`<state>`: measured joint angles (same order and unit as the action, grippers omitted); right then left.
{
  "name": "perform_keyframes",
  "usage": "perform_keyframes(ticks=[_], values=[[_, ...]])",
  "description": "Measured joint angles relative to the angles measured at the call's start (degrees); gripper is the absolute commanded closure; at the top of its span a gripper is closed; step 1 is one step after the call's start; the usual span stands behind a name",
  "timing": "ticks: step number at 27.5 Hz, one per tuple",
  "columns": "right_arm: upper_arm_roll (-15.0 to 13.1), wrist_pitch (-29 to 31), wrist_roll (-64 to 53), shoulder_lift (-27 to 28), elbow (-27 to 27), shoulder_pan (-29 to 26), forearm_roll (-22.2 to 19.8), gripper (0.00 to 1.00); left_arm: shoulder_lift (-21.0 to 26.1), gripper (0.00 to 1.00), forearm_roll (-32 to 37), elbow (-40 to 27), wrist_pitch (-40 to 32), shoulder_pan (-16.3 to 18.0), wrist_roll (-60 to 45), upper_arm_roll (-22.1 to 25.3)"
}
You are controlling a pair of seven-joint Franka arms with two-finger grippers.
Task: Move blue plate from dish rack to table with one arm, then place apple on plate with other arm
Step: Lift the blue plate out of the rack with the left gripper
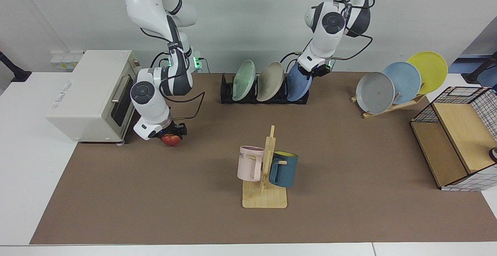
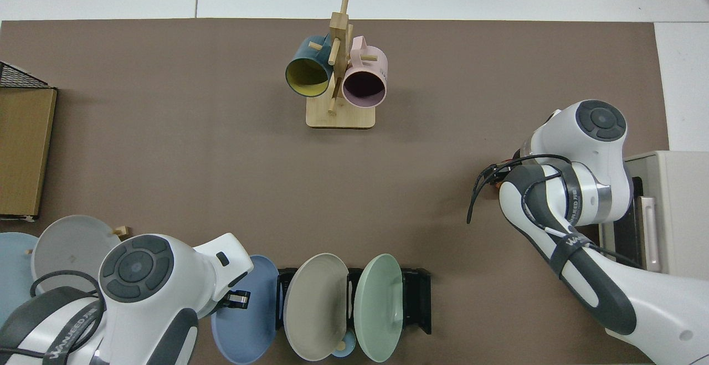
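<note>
The blue plate point(image 1: 296, 86) stands on edge in the end slot of the black rack point(image 1: 264, 96), upper centre of the facing view, leaning with the beige plate point(image 1: 270, 82) and green plate point(image 1: 244, 80) beside it. The dividers hold it near upright, so its top rim is the part easiest to reach. The left gripper point(image 1: 315, 69) sits at that rim, and the top view shows it point(image 2: 235, 299) over the plate's edge at lower left; the jaws look closed on the rim, probably to lift the plate out of the slot, though the contact itself is small in both views.

The right gripper point(image 1: 169, 132) is low at the left of the facing view, just by the oven point(image 1: 87, 94), with the jaws starting to close around the apple point(image 1: 171, 140), which is at or just above the bench point(image 1: 349, 159). Gripping it now likely gets it ready until the plate is laid down. In the top view the arm hides the apple.

The plate is matte periwinkle, round and shallow, darker than the pale blue plate point(image 1: 402, 82) on the wooden rack point(image 1: 392, 106) at right. The apple is small and red.
</note>
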<state>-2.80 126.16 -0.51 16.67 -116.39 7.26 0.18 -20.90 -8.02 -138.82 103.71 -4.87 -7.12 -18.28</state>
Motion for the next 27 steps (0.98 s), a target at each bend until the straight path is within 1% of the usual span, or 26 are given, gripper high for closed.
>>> perform_keyframes(ticks=[5, 9, 15, 18, 22, 24, 27], values=[[-0.01, 0.01, 0.01, -0.03, -0.04, -0.05, 0.00, 1.00, -0.65, 1.00, 1.76, 1.09, -2.56, 0.01, -1.02, 0.09], [-0.10, 0.01, 0.01, -0.14, 0.30, -0.12, 0.00, 1.00, -0.64, 1.00, 2.18, 2.74, -3.13, 0.05, -1.08, 0.73], [-0.14, -0.34, 0.03, -1.55, 2.13, -0.16, 0.02, 1.00, 0.39, 1.00, 2.16, 6.19, -3.09, 0.09, -1.13, 3.62], [-0.16, -2.07, 0.05, -2.51, 3.72, -0.21, 0.02, 1.00, 2.66, 1.00, 1.83, 9.40, -2.37, 0.10, -0.84, 5.57], [-0.23, -5.09, 0.06, -3.60, 6.34, -0.29, 0.26, 1.00, 7.52, 1.00, -0.17, 14.41, 1.62, 0.13, 2.67, 9.36], [-0.28, -7.45, 0.08, -4.16, 7.96, -0.34, 0.34, 1.00, 10.04, 1.00, -1.00, 16.26, 3.92, 0.17, 4.57, 11.10], [-0.55, -12.77, 0.46, -5.06, 11.21, -0.38, 0.75, 1.00, 13.57, 1.00, -3.16, 18.22, 7.65, 0.34, 5.75, 12.67]])
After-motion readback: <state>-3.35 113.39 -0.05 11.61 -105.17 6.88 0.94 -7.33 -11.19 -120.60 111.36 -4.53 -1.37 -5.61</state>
